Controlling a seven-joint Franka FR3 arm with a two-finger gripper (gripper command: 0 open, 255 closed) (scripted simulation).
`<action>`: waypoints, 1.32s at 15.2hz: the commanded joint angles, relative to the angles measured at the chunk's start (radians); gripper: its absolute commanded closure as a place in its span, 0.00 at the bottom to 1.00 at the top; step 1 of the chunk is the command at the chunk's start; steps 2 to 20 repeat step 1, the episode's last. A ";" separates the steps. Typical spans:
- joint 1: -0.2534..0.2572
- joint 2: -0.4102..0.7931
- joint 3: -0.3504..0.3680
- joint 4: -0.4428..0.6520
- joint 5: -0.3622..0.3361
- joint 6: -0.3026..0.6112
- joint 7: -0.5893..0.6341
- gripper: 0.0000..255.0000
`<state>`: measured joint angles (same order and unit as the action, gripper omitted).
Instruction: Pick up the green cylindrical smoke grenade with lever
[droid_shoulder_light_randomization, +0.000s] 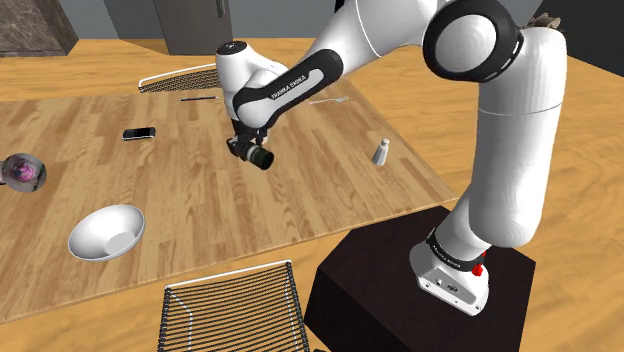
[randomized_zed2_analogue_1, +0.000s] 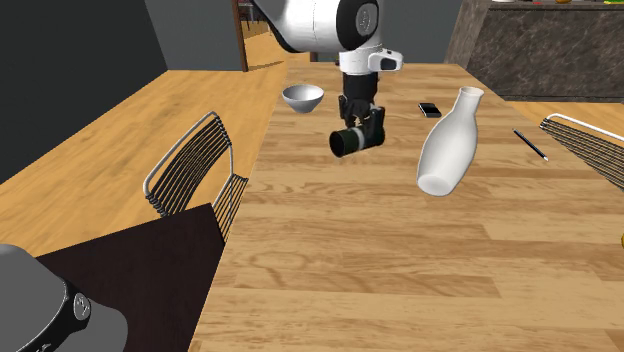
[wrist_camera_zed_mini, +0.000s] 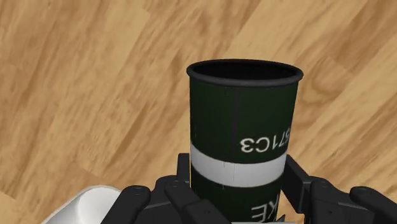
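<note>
**Gripper and load.** The black gripper (droid_shoulder_light_randomization: 250, 150) is closed on the dark green smoke grenade (droid_shoulder_light_randomization: 260, 159). Both fingers (wrist_camera_zed_mini: 298, 181) clasp the canister's sides above the wooden table (droid_shoulder_light_randomization: 300, 200). The canister carries a white band and white lettering, and its black-rimmed end points away from the hand.

**Shoulder view, bearings from the gripper:**
- White bowl (droid_shoulder_light_randomization: 107, 232) at eight o'clock.
- Black phone (droid_shoulder_light_randomization: 138, 133) at nine o'clock.
- Small white bottle (droid_shoulder_light_randomization: 381, 151) at three o'clock.
- Wire chair (droid_shoulder_light_randomization: 230, 305) at six o'clock.
</note>
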<state>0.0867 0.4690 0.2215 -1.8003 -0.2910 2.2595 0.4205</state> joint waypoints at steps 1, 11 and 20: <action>-0.001 -0.005 0.001 0.002 0.002 -0.007 -0.003 1.00; -0.001 -0.005 0.001 0.002 0.002 -0.007 -0.003 1.00; -0.001 -0.005 0.001 0.002 0.002 -0.007 -0.003 1.00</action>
